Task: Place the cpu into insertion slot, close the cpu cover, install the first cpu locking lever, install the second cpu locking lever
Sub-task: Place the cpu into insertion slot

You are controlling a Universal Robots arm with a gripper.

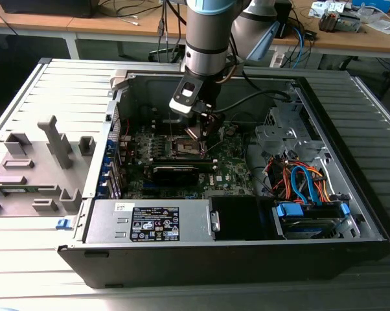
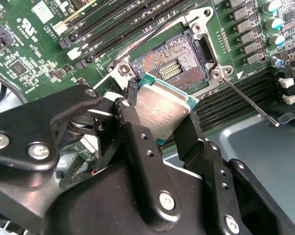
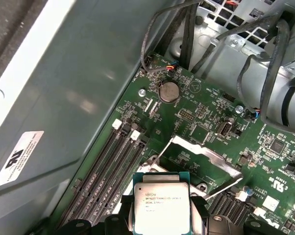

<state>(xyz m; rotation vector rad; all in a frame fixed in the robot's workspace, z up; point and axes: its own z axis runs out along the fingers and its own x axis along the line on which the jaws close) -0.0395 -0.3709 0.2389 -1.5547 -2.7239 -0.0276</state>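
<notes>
My gripper [image 1: 200, 129] hangs inside the open computer case, just above the insertion slot [image 1: 187, 149]. It is shut on the cpu [image 2: 162, 110], a flat square chip with a silver top and a green rim, held by two opposite edges between the black fingers [image 2: 133, 132]. In the second wrist view the cpu sits tilted over the near edge of the insertion slot [image 2: 169, 68], whose brownish-gold pin field lies bare. In the first wrist view the cpu [image 3: 161, 208] sits between the fingers, with the silver cpu cover [image 3: 206, 156] swung open beyond it. Two thin locking levers [image 2: 250, 105] [image 2: 137, 44] stand free beside the socket.
Long black memory slots [image 2: 113, 24] flank the socket. A black card [image 1: 175, 170] lies in front of it, and the power supply box [image 1: 153, 220] fills the case's front. Blue and orange cables [image 1: 305, 184] crowd the exterior view's right. The grey case wall [image 3: 64, 98] stands close by.
</notes>
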